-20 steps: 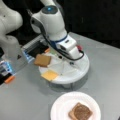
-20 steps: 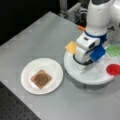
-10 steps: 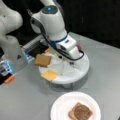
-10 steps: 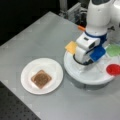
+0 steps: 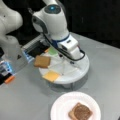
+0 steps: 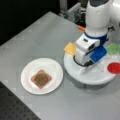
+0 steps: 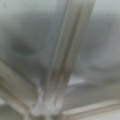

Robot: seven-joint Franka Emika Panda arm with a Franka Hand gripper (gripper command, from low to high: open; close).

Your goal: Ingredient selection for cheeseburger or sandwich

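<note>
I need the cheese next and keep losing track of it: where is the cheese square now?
The cheese lies at the divided tray's rim, at its lower left in a front view, just below the toast; it sits left of the arm there.

yellow-orange cheese square (image 5: 51, 75), red disc (image 6: 114, 67), white plate (image 5: 60, 108)

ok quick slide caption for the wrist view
Wrist camera pressed close over the white divided tray, its raised ribs meeting below; end effector not visible.
</note>
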